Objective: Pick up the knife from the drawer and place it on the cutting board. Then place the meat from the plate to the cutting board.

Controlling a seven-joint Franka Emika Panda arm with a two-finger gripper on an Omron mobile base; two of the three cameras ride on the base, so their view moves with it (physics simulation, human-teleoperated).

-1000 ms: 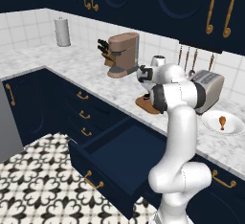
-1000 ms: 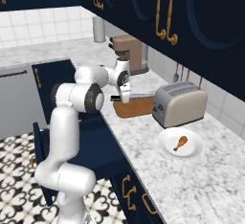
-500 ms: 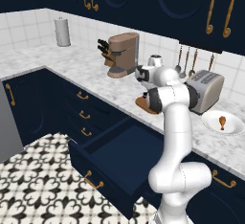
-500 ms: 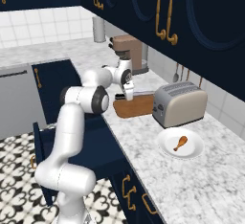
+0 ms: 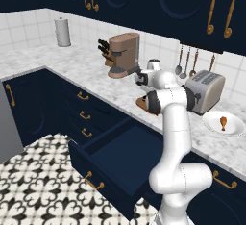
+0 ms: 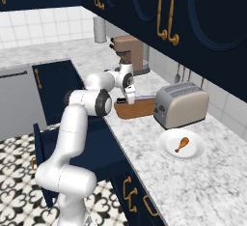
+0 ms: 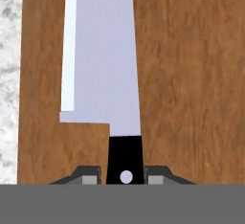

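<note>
My gripper (image 7: 125, 177) is shut on the black handle of the knife (image 7: 103, 65), whose silver blade points away from the hand, just above the brown wooden cutting board (image 7: 191, 74). From the right base camera the gripper (image 6: 130, 94) hangs over the board (image 6: 137, 109), left of the toaster. The cutting board (image 5: 143, 105) peeks out from behind my arm. The orange-brown drumstick (image 6: 182, 144) lies on the white plate (image 6: 166, 148) right of the toaster; the meat (image 5: 223, 121) and plate (image 5: 216, 127) are also in the left base view. The wide navy drawer (image 5: 120, 156) stands pulled open below the counter.
A silver toaster (image 6: 181, 105) stands right beside the board. A brown coffee machine (image 5: 125, 55) and a knife block (image 5: 106, 56) sit behind it to the left, with a paper towel roll (image 5: 62, 31) farther along. The open drawer juts into the floor space.
The arm's elbow has swung closer to the counter. The hand stays over the board with the knife in it, shifted only slightly.
</note>
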